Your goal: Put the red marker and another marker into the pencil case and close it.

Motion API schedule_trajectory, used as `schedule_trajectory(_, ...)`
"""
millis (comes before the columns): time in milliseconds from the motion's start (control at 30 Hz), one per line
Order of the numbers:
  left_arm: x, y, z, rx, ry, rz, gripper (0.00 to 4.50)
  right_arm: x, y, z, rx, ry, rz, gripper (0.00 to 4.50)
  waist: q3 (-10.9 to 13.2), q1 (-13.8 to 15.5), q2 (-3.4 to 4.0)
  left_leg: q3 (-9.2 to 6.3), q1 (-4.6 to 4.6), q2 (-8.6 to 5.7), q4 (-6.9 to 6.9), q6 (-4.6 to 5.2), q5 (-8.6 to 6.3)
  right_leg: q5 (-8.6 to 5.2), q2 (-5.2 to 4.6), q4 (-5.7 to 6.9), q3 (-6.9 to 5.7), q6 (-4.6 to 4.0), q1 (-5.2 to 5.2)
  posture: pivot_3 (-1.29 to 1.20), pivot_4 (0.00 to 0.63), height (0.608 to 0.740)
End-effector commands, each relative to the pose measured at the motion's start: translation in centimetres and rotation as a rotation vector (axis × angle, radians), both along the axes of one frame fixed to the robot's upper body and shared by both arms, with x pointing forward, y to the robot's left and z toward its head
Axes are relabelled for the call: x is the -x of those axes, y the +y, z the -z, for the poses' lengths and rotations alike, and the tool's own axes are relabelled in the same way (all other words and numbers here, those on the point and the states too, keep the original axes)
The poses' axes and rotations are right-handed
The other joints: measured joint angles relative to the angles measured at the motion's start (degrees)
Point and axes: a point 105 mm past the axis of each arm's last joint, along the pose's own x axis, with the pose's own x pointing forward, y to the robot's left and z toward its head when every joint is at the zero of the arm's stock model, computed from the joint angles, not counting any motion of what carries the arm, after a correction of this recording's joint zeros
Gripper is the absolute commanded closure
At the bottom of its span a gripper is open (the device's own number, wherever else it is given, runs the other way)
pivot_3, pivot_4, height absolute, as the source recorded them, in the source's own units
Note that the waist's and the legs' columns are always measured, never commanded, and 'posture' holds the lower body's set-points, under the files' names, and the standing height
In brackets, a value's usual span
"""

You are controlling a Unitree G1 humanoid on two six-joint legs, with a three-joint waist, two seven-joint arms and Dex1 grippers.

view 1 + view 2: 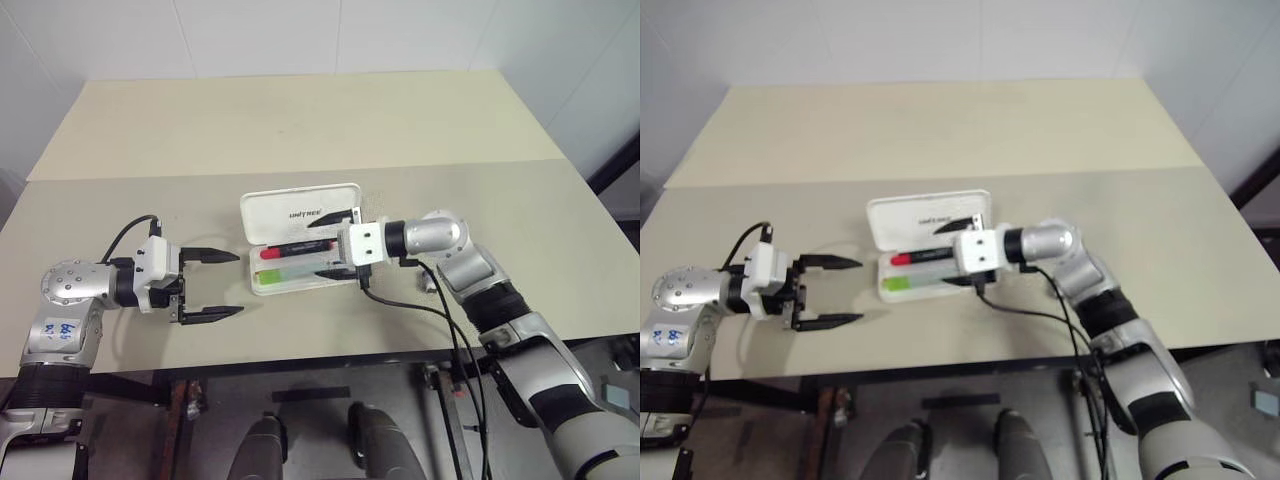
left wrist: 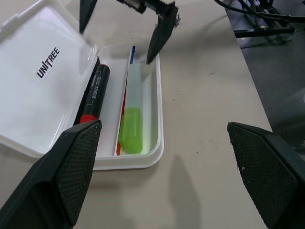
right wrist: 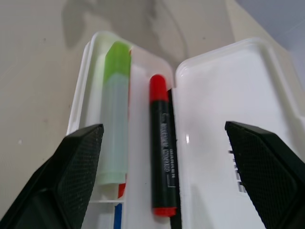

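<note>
The white pencil case [image 1: 275, 215] lies open mid-table, its lid [image 2: 43, 95] flat on the far side. In its tray lie the red marker [image 1: 300, 248] and, on the near side of it, the green highlighter [image 1: 290, 273], side by side and both free. My right gripper [image 1: 315, 252] hovers open over the case's right end, one finger over the lid and one at the tray's near side, with the marker between them but not held. The right wrist view looks down on the marker [image 3: 162, 167] and highlighter [image 3: 114, 129]. My left gripper [image 1: 240, 284] stands open just left of the case, apart from it and holding nothing.
A black cable [image 1: 440, 310] hangs from my right wrist across the table toward the front edge [image 1: 300, 360]. A seam [image 1: 300, 170] runs across the tabletop behind the case. White walls stand behind the table.
</note>
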Motion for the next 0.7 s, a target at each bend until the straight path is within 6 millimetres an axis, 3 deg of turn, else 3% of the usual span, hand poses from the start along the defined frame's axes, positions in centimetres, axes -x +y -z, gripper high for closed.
schedule_trajectory(33,-0.1,0.0,-0.2,0.005,-0.021,-0.003,0.00,2.0,-1.3,-2.0,-0.078,0.037,-0.056,0.20,0.0,0.1,0.00,-0.01,0.00,0.00,0.00,0.00,0.00,0.00,0.00,0.01,-0.01,0.00,0.00,0.00,0.150,0.740)
schedule_trajectory(233,-0.3,-0.3,-0.3,0.012,-0.023,0.005,0.00,3.2,-3.6,-1.7,-0.125,0.147,0.025,0.20,0.0,0.3,-0.01,-0.04,-0.08,-0.10,0.05,0.01,-0.01,0.01,-0.11,-0.10,-0.07,0.02,0.04,0.00,0.150,0.740)
schedule_trajectory(333,-0.5,-1.0,-0.3,0.046,-0.020,0.014,0.00,2.7,-6.3,-1.9,-0.252,0.219,0.262,0.20,0.0,0.4,0.00,-0.06,-0.04,-0.08,0.06,0.01,0.00,0.01,-0.08,-0.04,-0.07,0.01,0.04,0.00,0.150,0.740)
schedule_trajectory(500,-0.7,-2.0,-0.4,0.083,-0.015,0.027,0.00,2.6,-9.0,-1.7,-0.383,0.242,0.521,0.20,0.0,0.3,-0.01,-0.12,-0.05,-0.09,0.05,-0.01,0.02,-0.01,-0.09,-0.01,-0.09,-0.02,0.03,0.00,0.150,0.740)
schedule_trajectory(700,-1.3,-3.2,-0.3,0.107,-0.008,0.050,0.00,3.2,-12.9,0.0,-0.520,0.258,0.853,0.20,0.0,0.4,-0.03,-0.10,-0.05,-0.10,0.05,0.01,0.03,0.00,-0.08,-0.02,-0.07,0.00,0.04,0.00,0.150,0.740)
